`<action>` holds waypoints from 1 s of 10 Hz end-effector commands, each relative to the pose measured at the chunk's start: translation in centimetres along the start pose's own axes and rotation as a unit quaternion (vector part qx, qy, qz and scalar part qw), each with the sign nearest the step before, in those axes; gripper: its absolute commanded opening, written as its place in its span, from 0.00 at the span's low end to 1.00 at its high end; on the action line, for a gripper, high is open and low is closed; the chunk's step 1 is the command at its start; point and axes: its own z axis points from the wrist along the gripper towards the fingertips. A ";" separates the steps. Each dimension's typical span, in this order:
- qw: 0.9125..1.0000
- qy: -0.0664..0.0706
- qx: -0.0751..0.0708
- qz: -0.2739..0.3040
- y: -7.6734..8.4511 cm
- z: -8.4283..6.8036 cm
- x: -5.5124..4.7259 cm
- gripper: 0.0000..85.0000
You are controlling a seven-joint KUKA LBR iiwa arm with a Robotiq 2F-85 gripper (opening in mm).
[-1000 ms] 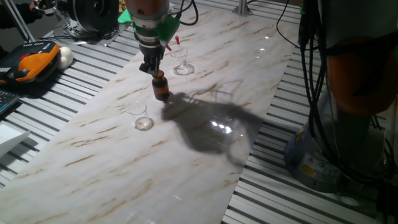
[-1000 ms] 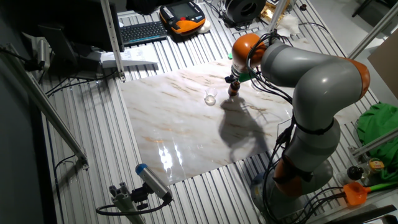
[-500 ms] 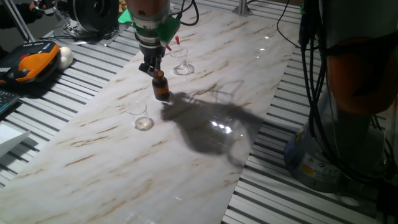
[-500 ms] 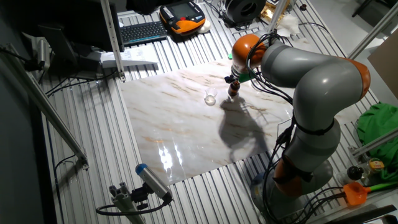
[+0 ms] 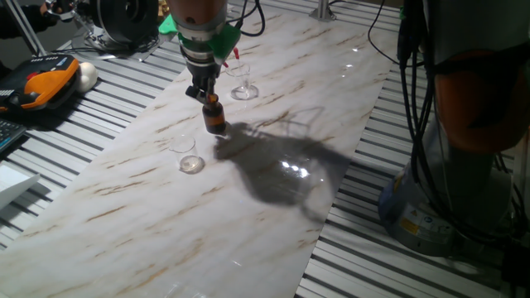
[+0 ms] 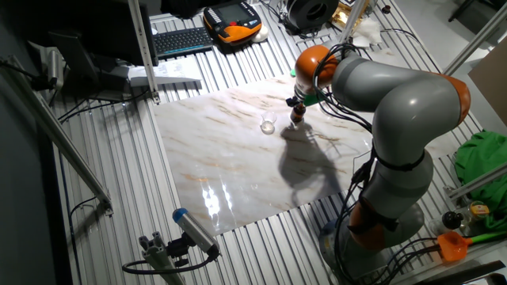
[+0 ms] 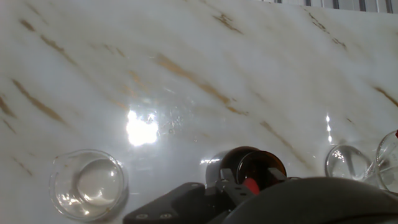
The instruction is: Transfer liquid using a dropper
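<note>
The small amber bottle (image 5: 215,121) stands upright on the marble board, also in the other fixed view (image 6: 297,115). My gripper (image 5: 202,91) hangs straight over its neck, fingers part open. In the hand view my gripper (image 7: 249,190) sits right above the open bottle mouth (image 7: 252,165), and the dropper's red bulb (image 7: 250,185) shows pinched between the fingers. The clear pipette shaft is hidden and I cannot tell how deep it sits in the bottle. A small clear glass dish (image 5: 187,156) stands to the front left of the bottle, also in the hand view (image 7: 89,184).
A clear stemmed glass (image 5: 243,88) stands behind the bottle, with a small red speck just above it; it also shows in the hand view (image 7: 346,163). The marble board (image 5: 273,199) lies on a slatted metal table. An orange pendant (image 5: 40,84) lies far left.
</note>
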 end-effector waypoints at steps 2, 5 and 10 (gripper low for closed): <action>1.000 -0.001 0.001 0.000 -0.1 0.3 0.1 0.40; 1.000 -0.001 0.001 -0.001 -0.1 0.5 0.2 0.40; 1.000 -0.005 0.000 -0.005 -0.3 0.7 0.3 0.40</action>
